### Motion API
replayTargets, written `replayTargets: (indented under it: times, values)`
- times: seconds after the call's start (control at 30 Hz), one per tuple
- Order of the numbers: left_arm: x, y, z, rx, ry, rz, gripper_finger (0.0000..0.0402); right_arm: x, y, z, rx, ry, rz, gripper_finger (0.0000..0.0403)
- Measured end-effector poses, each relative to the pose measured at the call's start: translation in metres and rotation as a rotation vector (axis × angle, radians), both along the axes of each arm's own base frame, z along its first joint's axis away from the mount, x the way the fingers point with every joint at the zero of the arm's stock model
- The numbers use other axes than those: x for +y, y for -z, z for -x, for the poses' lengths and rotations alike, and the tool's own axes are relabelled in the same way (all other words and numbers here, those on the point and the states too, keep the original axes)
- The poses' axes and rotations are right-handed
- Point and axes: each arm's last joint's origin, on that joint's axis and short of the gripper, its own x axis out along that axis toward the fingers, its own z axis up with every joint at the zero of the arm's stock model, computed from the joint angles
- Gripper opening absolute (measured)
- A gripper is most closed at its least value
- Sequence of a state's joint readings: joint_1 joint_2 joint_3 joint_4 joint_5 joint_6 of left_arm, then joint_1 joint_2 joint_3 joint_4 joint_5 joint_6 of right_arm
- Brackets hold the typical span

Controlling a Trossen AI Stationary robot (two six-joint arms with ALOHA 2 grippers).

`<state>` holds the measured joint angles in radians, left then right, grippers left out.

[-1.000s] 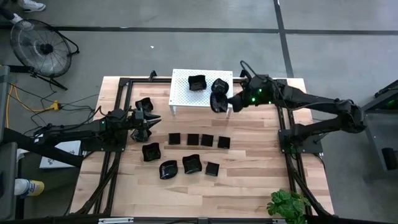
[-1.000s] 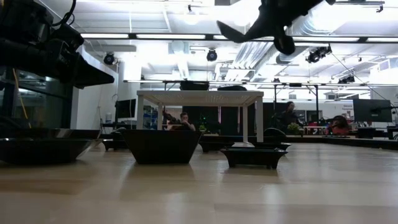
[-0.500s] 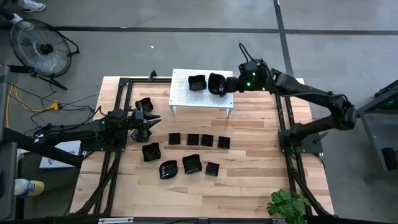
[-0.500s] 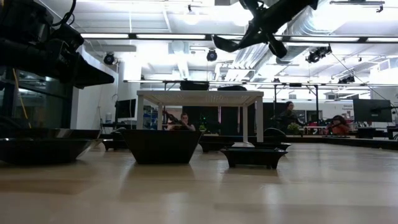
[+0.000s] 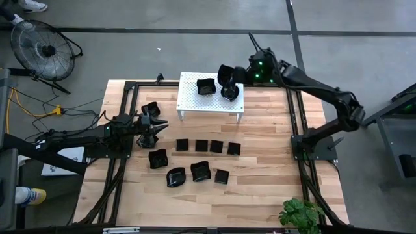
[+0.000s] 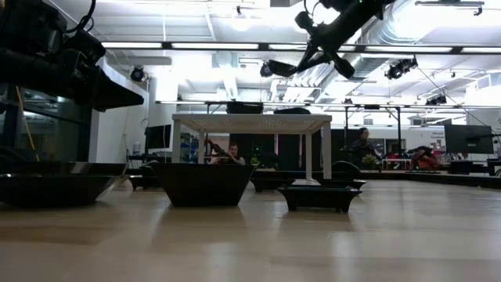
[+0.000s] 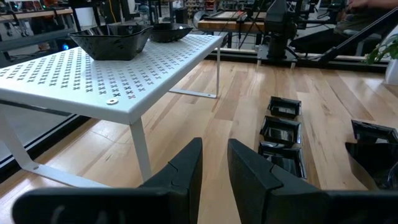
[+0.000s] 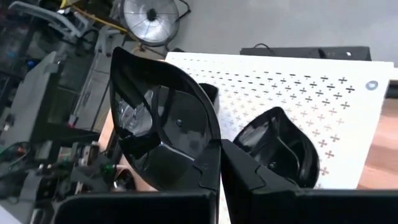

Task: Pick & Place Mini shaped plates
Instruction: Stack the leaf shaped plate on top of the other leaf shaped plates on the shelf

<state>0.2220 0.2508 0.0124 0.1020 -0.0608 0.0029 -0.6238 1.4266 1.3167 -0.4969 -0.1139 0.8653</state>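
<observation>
right hand point(image 5: 229, 77) clenched on wavy black plate point(image 8: 163, 127), held over white stand point(image 5: 190, 103). plate best lowered slowly onto bare spot, clear of round plate point(image 8: 278, 146). left hand point(image 7: 212, 167) empty, slightly parted, parked low over tabletop point(image 5: 260, 162).

In the low view, a near plate point(image 6: 55, 184) is cut by the picture's left edge.

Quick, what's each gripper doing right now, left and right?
Left gripper: jaws slightly apart, holding nothing, low over the table.
Right gripper: shut on a glossy black wavy-rimmed mini plate, above the white perforated stand.
</observation>
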Motion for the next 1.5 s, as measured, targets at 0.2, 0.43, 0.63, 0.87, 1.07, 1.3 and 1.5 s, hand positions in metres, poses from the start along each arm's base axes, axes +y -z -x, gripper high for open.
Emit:
replayTargets:
  times: [0.2,0.43,0.63,0.87,1.07,1.3,1.5]
  values:
    - [0.000,0.000,0.000,0.000,0.000,0.000,0.0073,-0.006,0.006,0.000,-0.004,0.060,-0.075,0.0000]
    - [0.000,0.000,0.000,0.000,0.000,0.000,0.0073,-0.005,0.012,0.004,0.011,0.125,-0.182,0.0000]
    - [0.000,0.000,0.000,0.001,0.000,0.000,0.0073,-0.008,0.023,0.001,0.038,0.134,-0.257,0.0000]
    - [0.000,0.000,0.000,0.000,0.000,0.000,0.0073,-0.013,0.035,-0.003,0.063,0.151,-0.315,0.0000]
    - [0.000,0.000,0.000,0.000,0.000,0.000,0.0073,-0.014,0.039,0.000,0.088,0.190,-0.368,0.0000]
    - [0.000,0.000,0.000,0.000,0.000,0.000,0.0073,-0.013,0.041,0.001,0.084,0.216,-0.427,0.0000]
    - [0.000,0.000,0.000,0.000,0.000,0.000,0.0073,-0.010,0.043,0.004,0.123,0.190,-0.452,0.0000]
